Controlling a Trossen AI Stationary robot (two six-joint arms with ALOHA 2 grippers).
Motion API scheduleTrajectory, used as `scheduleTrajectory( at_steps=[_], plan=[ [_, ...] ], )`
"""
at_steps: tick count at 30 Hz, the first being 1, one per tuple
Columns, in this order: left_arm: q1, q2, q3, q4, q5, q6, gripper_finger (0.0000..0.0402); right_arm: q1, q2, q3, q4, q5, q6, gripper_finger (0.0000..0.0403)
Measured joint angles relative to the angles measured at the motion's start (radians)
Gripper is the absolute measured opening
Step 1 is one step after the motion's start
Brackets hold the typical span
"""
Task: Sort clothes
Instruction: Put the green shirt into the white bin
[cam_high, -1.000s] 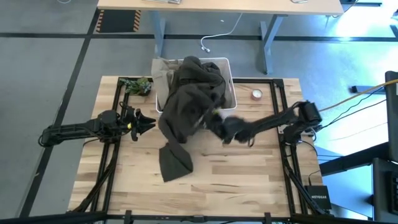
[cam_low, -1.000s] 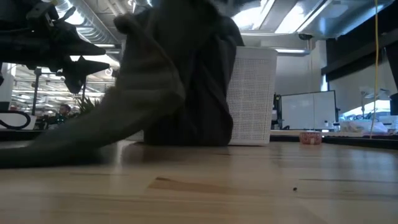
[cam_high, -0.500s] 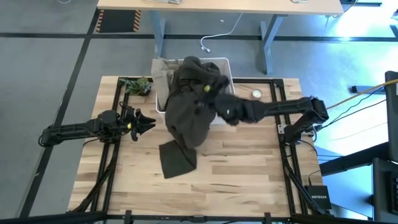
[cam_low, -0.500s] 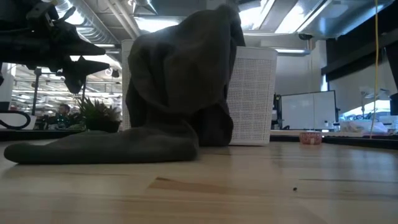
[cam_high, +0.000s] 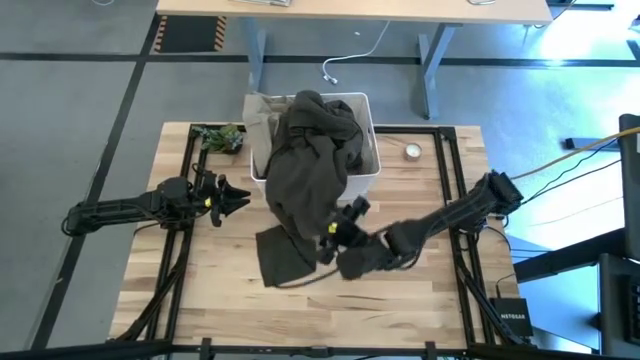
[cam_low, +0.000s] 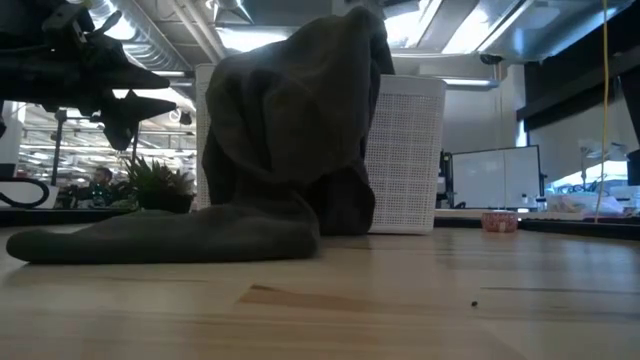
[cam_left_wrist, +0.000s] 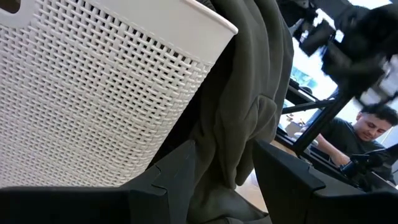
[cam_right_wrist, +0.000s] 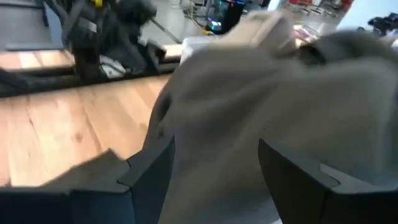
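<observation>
High view: a dark olive-brown fabric garment (cam_high: 305, 180) spills from the white perforated plastic bin (cam_high: 366, 172) at upper centre onto the wooden table (cam_high: 400, 300). The right gripper (cam_high: 338, 232), fingers spread and empty, sits at centre beside the cloth's lower end. The left gripper (cam_high: 236, 197), fingers parted, waits at left.

Low view: the garment drapes down the bin front, its tail flat at left.

Left wrist view: the open fingers (cam_left_wrist: 283, 177) frame the hanging cloth.

Right wrist view: the garment fills the frame's right.

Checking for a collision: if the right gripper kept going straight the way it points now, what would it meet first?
Most likely the dark olive-brown fabric garment hanging from the white plastic bin: it fills the view just beyond the open right gripper, though depth is unclear.
</observation>
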Motion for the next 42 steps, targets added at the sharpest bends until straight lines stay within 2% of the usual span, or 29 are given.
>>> scheduleTrajectory(
  at_steps=[6, 8, 20, 24, 42],
  plan=[
    [0.000, 0.000, 0.000, 0.000, 0.000, 0.000, 0.0157, 0.008, 0.142, -0.046, 0.091, 0.016, 0.133, 0.0250],
    [0.000, 0.000, 0.000, 0.000, 0.000, 0.000, 0.0157, 0.007, 0.159, -0.047, 0.130, -0.013, 0.128, 0.0250],
    [0.000, 0.000, 0.000, 0.000, 0.000, 0.000, 0.0157, 0.001, 0.158, -0.044, 0.184, 0.006, 0.054, 0.0250],
    [0.000, 0.000, 0.000, 0.000, 0.000, 0.000, 0.0157, 0.001, 0.158, -0.044, 0.238, 0.006, -0.017, 0.0250],
    [0.000, 0.000, 0.000, 0.000, 0.000, 0.000, 0.0157, 0.001, 0.157, -0.045, 0.246, 0.002, -0.022, 0.0250]
  ],
)
